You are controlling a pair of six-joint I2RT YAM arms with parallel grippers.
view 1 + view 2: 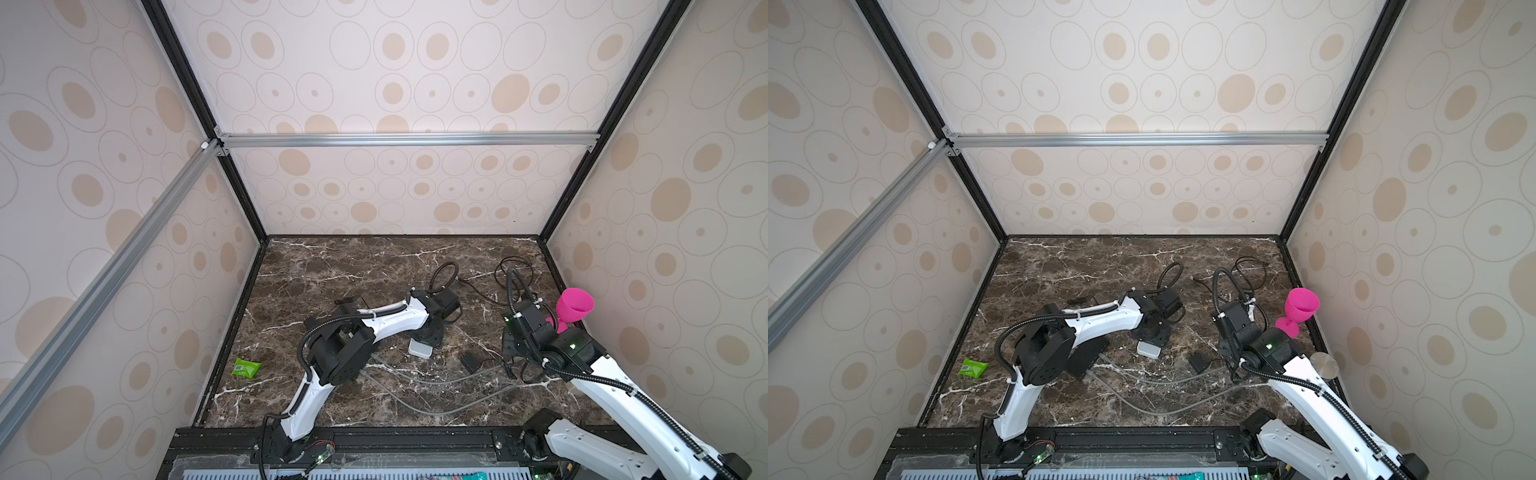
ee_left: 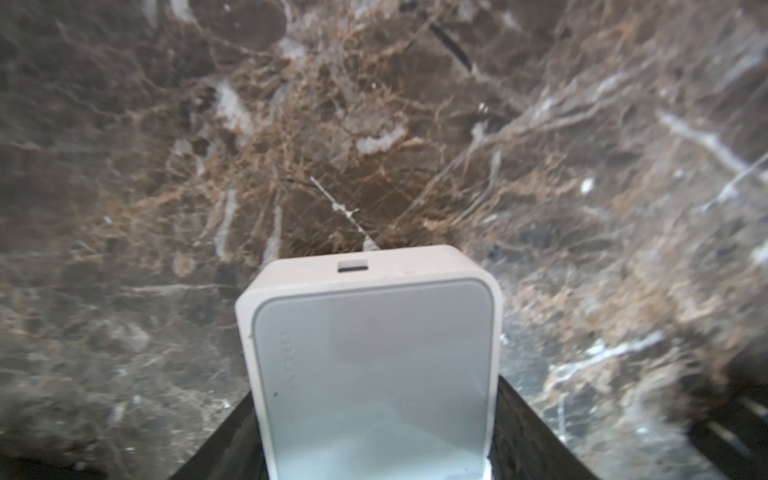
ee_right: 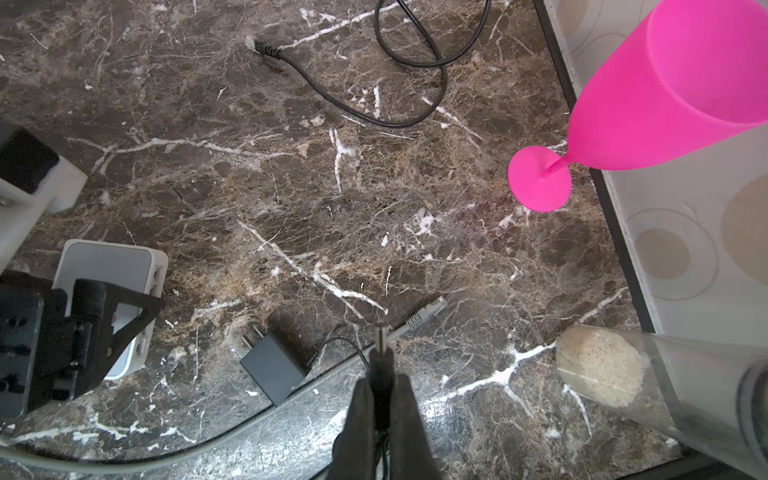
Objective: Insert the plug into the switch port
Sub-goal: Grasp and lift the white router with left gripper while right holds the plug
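**Item — plug** (image 3: 380,338): the right gripper (image 3: 381,384) is pinching its black body, well apart from the switch (image 3: 110,259). The long axis is running straight out of that claw, with the metal tip pointing past the switch, not at it. The left gripper (image 2: 376,415) is clamping the switch's sides.

**Hazards** — probably the tip is risking a miss at the small port (image 2: 353,266); the plug may be swivelling in the pinch, or the switch skidding.

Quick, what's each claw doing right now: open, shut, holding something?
Left gripper: closed on the white switch.
Right gripper: shut, pinching the small black plug.
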